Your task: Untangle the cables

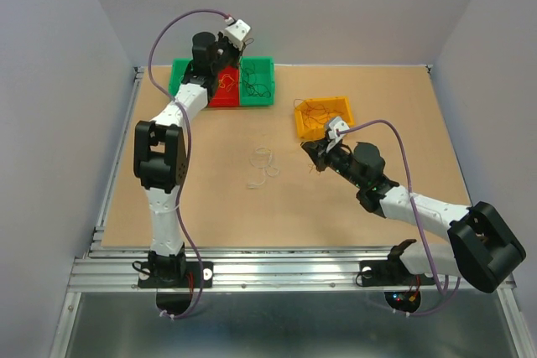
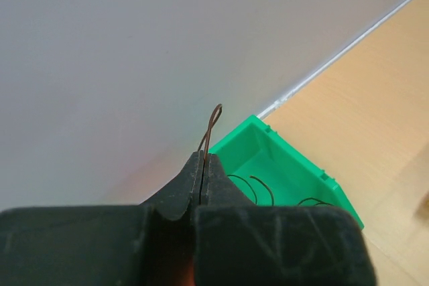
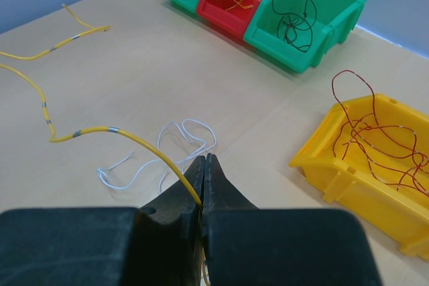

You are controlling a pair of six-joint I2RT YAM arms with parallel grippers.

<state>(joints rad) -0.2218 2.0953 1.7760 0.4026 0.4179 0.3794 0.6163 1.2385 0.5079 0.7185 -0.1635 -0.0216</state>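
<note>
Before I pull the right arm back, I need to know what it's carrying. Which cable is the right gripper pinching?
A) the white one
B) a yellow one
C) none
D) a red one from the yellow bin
B: in the right wrist view the right gripper is shut on the yellow cable, which hangs in the air, while the white cable lies loose on the table.

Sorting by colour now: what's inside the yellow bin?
A loose tangle of thin red wire lies in the yellow bin, one loop rising above the rim. No other colour shows. The bin's right end runs out of the wrist view, so that part is unseen.
</note>
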